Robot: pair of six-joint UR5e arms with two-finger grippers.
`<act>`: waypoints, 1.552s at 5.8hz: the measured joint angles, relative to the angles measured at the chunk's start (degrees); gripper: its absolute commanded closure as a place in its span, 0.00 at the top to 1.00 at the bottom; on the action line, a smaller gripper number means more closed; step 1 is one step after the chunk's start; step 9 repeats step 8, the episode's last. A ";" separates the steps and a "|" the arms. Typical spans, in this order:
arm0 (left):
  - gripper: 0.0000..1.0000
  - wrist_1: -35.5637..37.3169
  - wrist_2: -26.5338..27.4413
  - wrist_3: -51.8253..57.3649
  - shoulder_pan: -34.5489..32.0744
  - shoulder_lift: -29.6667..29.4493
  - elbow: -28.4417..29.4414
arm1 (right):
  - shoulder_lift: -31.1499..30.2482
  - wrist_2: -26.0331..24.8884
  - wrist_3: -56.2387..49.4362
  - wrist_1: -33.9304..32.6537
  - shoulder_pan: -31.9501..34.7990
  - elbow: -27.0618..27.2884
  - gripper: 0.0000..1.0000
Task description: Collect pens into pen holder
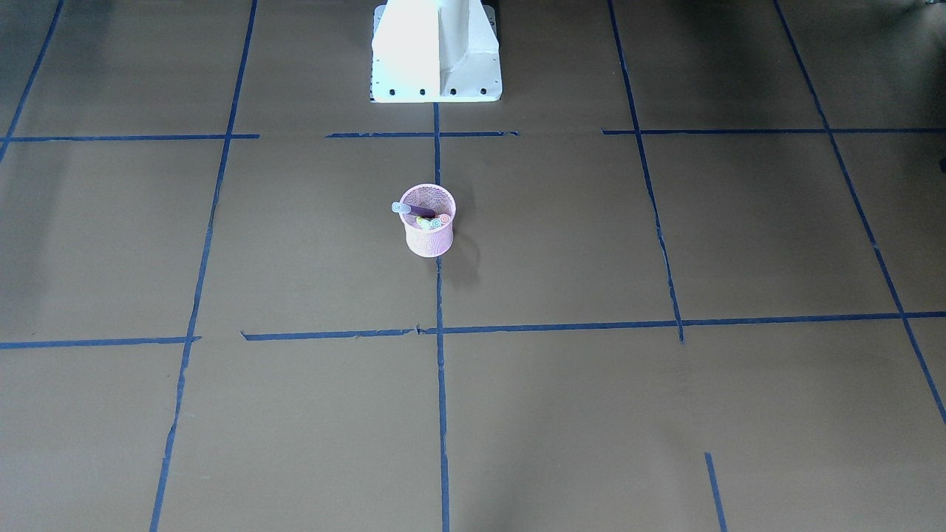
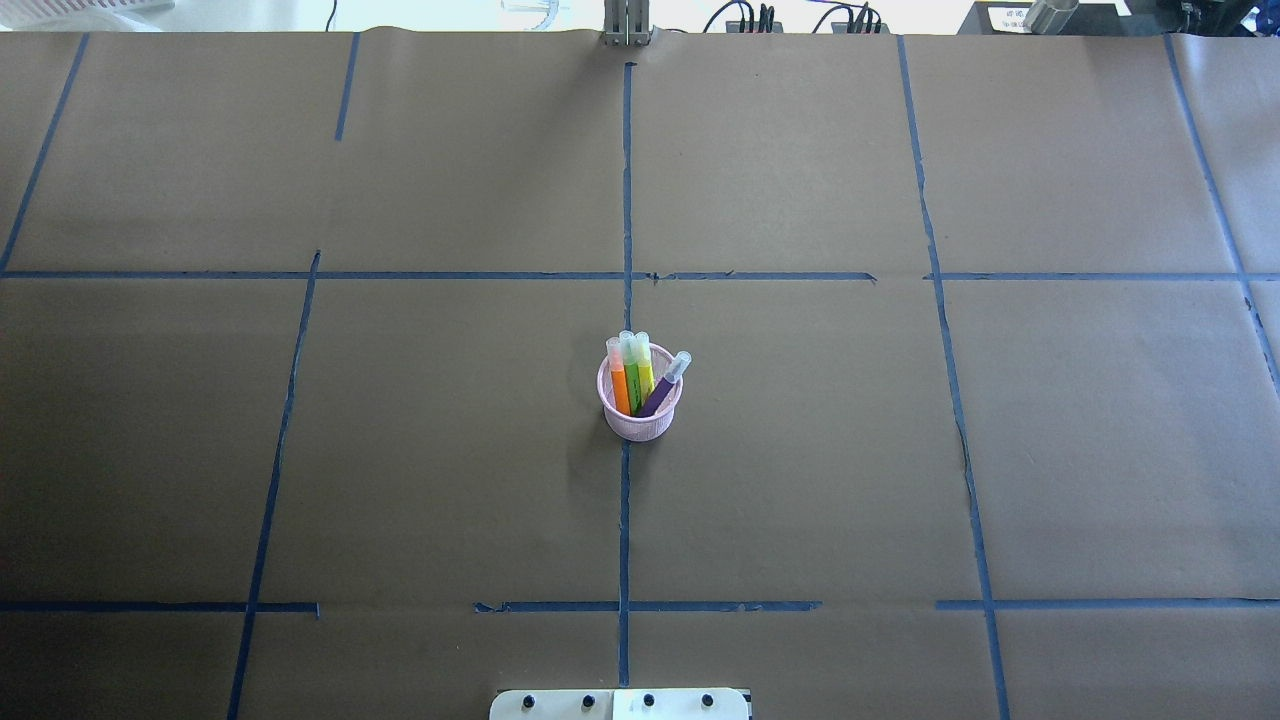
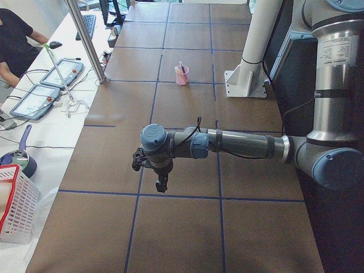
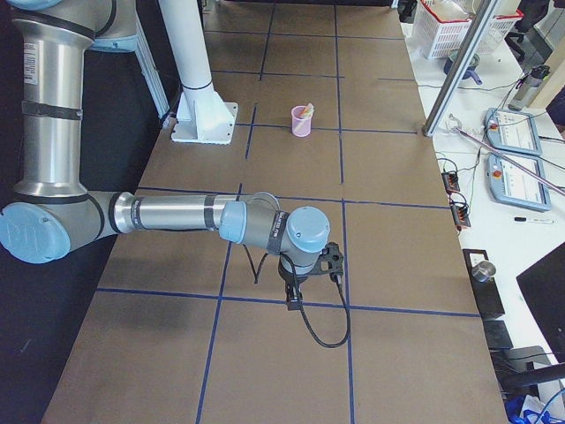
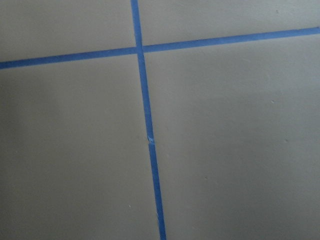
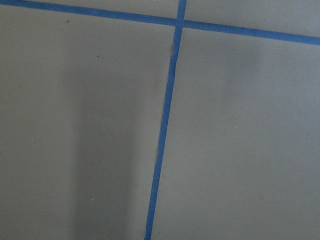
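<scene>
**A:** Nearest to the side cameras are the two arms, each stretched low over the counter (image 3: 182,233). The left end effector (image 3: 161,185) and the right end effector (image 4: 291,299) hang above bare paper, well apart from the pens.

**B:** Are they open or closed?

**A:** I cannot tell, they show only from the side. The wrist cameras see only paper and blue tape (image 5: 145,125).

**B:** And where are the pens?

**A:** All inside the pen holder (image 2: 640,426), which stands upright in the middle of the counter, on a tape line. The orange pen (image 2: 619,385) and the green pen (image 2: 633,378) stand close together, caps up. There is perhaps a yellowish one just beside them. The purple pen (image 2: 660,395) leans toward the robot's right, with its cap over the rim.

**B:** How would they handle?

**A:** I judge the pens light, stiff and smooth, so they could slip. Hold them at mid-barrel, not at the cap. The mesh holder looks light and could tip easily. No pen lies on the counter, so the task seems done.
</scene>
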 measured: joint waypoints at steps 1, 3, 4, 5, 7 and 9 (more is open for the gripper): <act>1.00 -0.22 0.15 0.03 0.04 -0.20 -0.62 | -0.86 -0.12 -0.04 0.16 0.00 0.75 1.00; 1.00 -0.67 -0.02 0.22 0.05 0.56 -1.90 | -1.25 -0.20 -0.11 0.44 0.00 1.07 1.00; 1.00 -1.21 0.00 0.38 0.06 1.77 -2.10 | -1.35 -0.11 -0.11 0.46 -0.02 1.12 1.00; 1.00 -1.59 -0.01 0.43 0.09 1.93 -2.18 | -1.40 -0.03 -0.07 0.64 -0.02 1.08 1.00; 1.00 -1.53 0.16 0.58 0.08 2.13 -3.07 | -1.83 0.01 0.22 2.13 -0.03 0.77 1.00; 1.00 -1.44 0.24 0.59 0.09 2.40 -3.67 | -1.89 -0.01 0.55 2.56 -0.03 0.72 1.00</act>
